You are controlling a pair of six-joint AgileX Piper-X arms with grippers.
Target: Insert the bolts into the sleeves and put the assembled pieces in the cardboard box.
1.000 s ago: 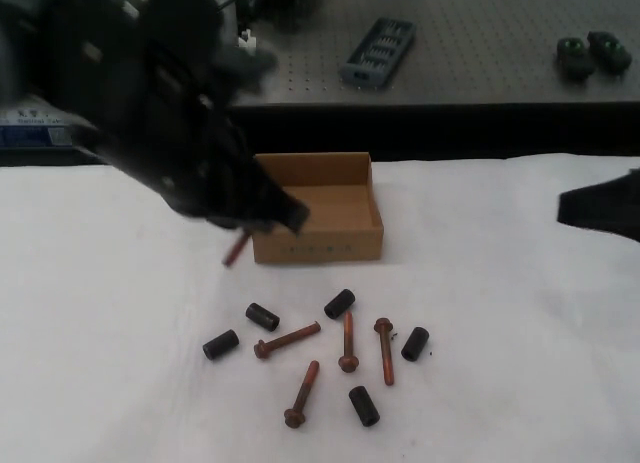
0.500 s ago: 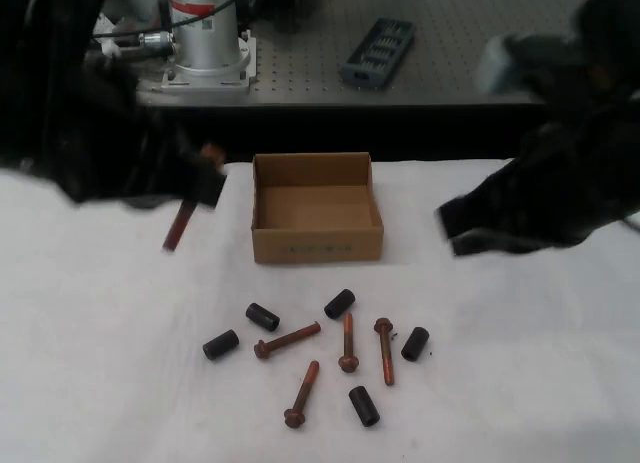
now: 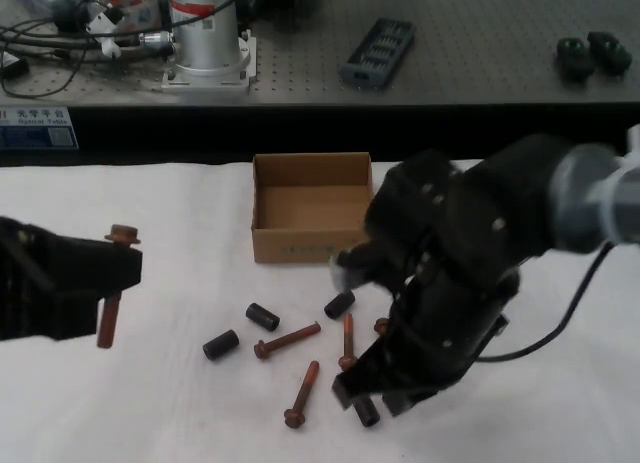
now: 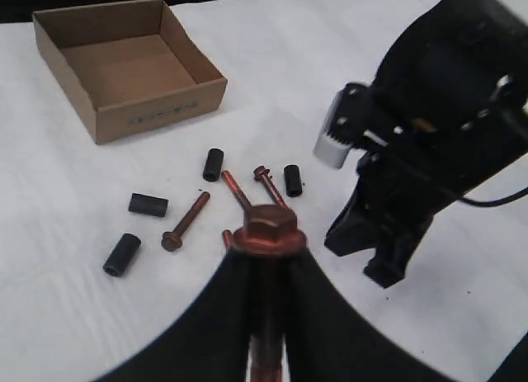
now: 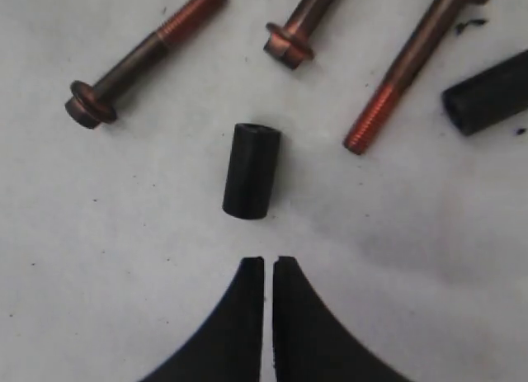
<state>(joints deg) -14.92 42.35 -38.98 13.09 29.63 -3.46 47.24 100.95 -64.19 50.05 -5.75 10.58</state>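
**High view.** At the counter's left edge you see the left arm [image 3: 50, 283]. Its jaws are clenched on the held bolt [image 3: 107, 308], which is upright with its head on top and clear of the white cloth [image 3: 180, 423]. The cardboard box [image 3: 310, 251] stands open toward the counter's far edge, about midway along it. The right arm [image 3: 460, 253] hangs over the pieces lying toward the near edge and covers several of them. Beneath it the near sleeve [image 3: 367, 414] shows only in part. Clear of the arm lie loose sleeves [image 3: 262, 316] and loose bolts [image 3: 287, 340].

**Left wrist view.** The left jaws grip the held bolt [image 4: 266, 230] on its shank, just under the flanged hexagonal head. The lower shank is cut off by the frame. The head hides parts of the loose bolts [image 4: 186, 221] behind it. The cardboard box [image 4: 136, 114] and the loose sleeves [image 4: 148, 205] are in plain sight. On the right arm [image 4: 429, 126] you cannot make out how the jaws stand.

**Right wrist view.** The right jaws are pressed together with only a slit between them, grasping nothing. The near sleeve [image 5: 252, 170] lies on its side just beyond their tips, not touching them. Two of the three loose bolts [image 5: 144, 56] here, and a second sleeve [image 5: 487, 91], are cut off at the frame edge.
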